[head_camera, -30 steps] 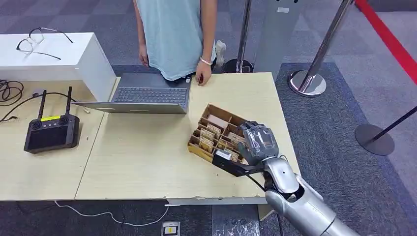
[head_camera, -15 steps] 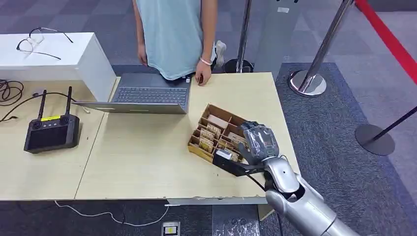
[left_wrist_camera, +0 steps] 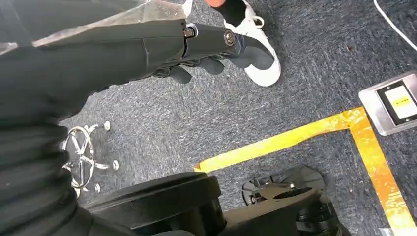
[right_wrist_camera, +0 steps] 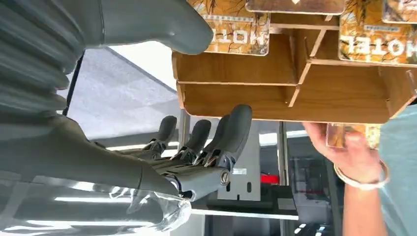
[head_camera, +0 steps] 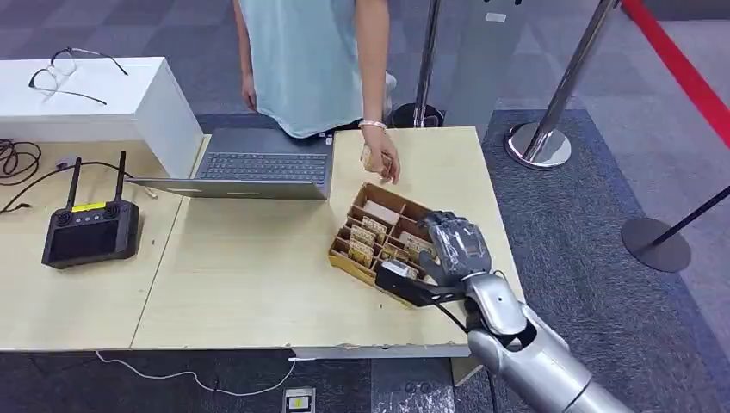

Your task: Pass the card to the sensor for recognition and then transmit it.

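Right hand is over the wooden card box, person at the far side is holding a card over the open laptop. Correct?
Not quite. In the head view the person's hand holds the card beside the grey laptop, just beyond the far end of the compartmented wooden card box. The silver right hand is over the box.

Right hand [head_camera: 454,249] hovers with fingers apart; left hand [left_wrist_camera: 216,49] hangs, fingers straight.

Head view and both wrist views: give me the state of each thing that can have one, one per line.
Laptop: lid open, standing up.
Card box: open-topped, cards standing in its compartments.
Right hand: open, over the box's near end, holding nothing.
Left hand: hanging above the floor, fingers straight, empty.
Person's hand: holding a card.
Glasses: unfolded.
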Action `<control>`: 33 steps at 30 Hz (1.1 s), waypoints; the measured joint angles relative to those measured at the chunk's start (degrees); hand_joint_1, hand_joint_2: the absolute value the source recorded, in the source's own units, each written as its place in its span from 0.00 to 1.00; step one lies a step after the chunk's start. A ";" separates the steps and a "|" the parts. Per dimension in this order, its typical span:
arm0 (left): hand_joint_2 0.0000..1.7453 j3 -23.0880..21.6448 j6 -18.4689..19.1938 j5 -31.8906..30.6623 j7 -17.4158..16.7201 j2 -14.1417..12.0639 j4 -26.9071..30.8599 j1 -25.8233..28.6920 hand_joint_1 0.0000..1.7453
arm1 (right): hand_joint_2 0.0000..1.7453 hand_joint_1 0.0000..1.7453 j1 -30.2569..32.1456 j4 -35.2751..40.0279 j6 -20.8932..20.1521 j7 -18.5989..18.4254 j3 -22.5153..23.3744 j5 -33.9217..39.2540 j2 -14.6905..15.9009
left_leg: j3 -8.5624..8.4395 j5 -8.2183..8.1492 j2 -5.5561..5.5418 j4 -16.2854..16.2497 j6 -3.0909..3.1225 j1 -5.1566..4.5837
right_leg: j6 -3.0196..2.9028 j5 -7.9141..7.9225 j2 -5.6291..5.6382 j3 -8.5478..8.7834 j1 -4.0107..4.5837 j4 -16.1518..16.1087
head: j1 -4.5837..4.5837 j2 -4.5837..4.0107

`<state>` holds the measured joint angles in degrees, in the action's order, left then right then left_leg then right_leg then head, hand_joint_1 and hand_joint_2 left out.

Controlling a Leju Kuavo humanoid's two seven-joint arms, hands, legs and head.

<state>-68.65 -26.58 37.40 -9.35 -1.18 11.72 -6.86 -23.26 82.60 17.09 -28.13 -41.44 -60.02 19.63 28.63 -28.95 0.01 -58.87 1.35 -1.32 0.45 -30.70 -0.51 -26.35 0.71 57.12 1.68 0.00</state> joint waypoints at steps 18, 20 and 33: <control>1.00 0.00 -0.02 0.00 0.15 0.00 0.00 -0.01 0.00 | 1.00 0.38 -0.16 -1.14 -0.74 0.00 0.44 0.81 0.00 | 0.00 0.00 0.00 0.00 0.00 0.00 | 0.00 0.00 0.00 0.00 0.00 0.00 | 0.00 0.00; 1.00 0.00 -0.02 -0.02 0.15 0.00 0.00 -0.01 0.00 | 1.00 0.37 -0.16 -1.31 -0.76 0.00 0.44 0.81 0.00 | 0.00 0.00 0.00 0.00 0.00 0.00 | 0.00 0.00 0.00 0.00 0.00 0.00 | 0.00 0.00; 1.00 0.00 -0.20 -0.20 0.24 0.00 0.00 -0.03 0.00 | 1.00 0.38 -0.12 -2.23 -0.46 0.04 0.39 1.07 -0.07 | 0.00 0.00 0.00 0.00 0.00 0.00 | 0.00 0.00 0.00 0.00 0.00 0.00 | 0.00 0.00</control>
<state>-68.65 -26.77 37.20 -9.11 -1.18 11.72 -6.89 -23.39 80.37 16.63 -28.09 -41.05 -58.95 19.56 28.63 -28.95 0.02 -58.87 1.35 -1.32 0.45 -30.70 -0.51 -26.34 0.71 57.12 1.68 0.00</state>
